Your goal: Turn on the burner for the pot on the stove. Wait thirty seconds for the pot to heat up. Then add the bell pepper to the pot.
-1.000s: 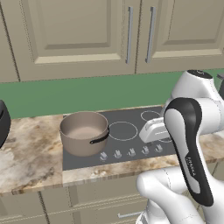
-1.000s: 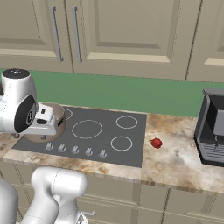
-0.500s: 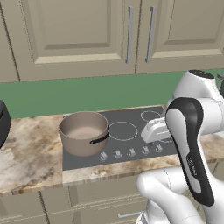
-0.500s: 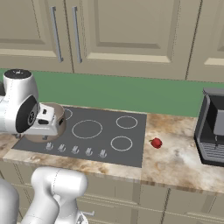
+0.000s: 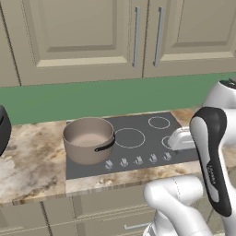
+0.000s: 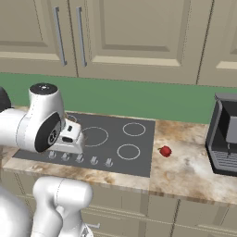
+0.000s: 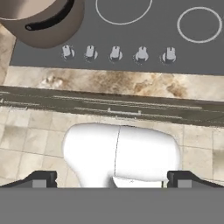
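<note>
The taupe pot (image 5: 88, 140) with its curved black handle stands on the front left ring of the dark stove (image 5: 138, 133). In the hand view the pot (image 7: 43, 22) fills the top left corner, just beyond the row of silver knobs (image 7: 114, 52). My gripper (image 7: 113, 180) is open, its fingertips (image 7: 43, 179) spread wide with nothing between them. It hovers in front of the counter, apart from the knobs. The hand (image 5: 182, 138) hangs in front of the stove's middle. The red bell pepper (image 6: 165, 151) lies on the counter right of the stove (image 6: 115, 139).
A black coffee machine (image 6: 226, 139) stands at the counter's right end, beyond the pepper. A dark rounded appliance (image 5: 2, 133) sits at the far left. Wall cabinets (image 5: 133, 37) hang above a green backsplash. Tiled floor (image 7: 26, 140) lies below the counter edge.
</note>
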Motion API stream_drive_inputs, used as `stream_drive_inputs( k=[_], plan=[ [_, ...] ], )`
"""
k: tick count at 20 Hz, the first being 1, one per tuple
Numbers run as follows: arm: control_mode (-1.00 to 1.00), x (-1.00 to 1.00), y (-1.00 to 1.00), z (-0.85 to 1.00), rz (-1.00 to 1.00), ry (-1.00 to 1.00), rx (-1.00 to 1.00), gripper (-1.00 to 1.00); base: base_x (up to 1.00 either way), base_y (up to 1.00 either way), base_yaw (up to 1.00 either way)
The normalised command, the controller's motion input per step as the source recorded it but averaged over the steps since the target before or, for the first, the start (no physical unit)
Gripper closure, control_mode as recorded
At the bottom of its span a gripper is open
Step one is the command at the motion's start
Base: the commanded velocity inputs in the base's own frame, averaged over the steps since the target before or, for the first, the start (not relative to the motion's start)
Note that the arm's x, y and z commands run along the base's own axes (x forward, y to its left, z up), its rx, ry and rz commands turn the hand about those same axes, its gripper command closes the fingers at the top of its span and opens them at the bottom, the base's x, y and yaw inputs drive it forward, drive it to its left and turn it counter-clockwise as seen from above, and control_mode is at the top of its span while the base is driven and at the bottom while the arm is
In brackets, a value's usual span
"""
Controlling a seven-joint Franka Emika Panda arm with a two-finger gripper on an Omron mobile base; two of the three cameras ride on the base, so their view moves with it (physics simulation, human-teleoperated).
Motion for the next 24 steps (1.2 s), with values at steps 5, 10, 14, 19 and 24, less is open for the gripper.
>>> stream_drive_inputs(
  k=[5,10,14,19,24],
  plan=[
    [-1.0,0.08,-0.89,-0.29,-0.27,-0.09,-0.04,-1.0,0.0,0.0,0.0],
    [-1.0,0.28,-0.79,-0.31,-0.31,-0.05,-0.08,-1.0,0.0,0.0,0.0],
    [-1.0,0.37,-0.71,-0.27,-0.32,-0.04,-0.07,-1.0,0.0,0.0,0.0],
    [-1.0,0.35,-0.68,-0.14,-0.34,-0.06,-0.02,-1.0,0.0,0.0,0.0],
    [-1.0,0.7,-0.73,-0.01,-0.36,0.0,0.01,-1.0,0.0,0.0,0.0]
  ],
)
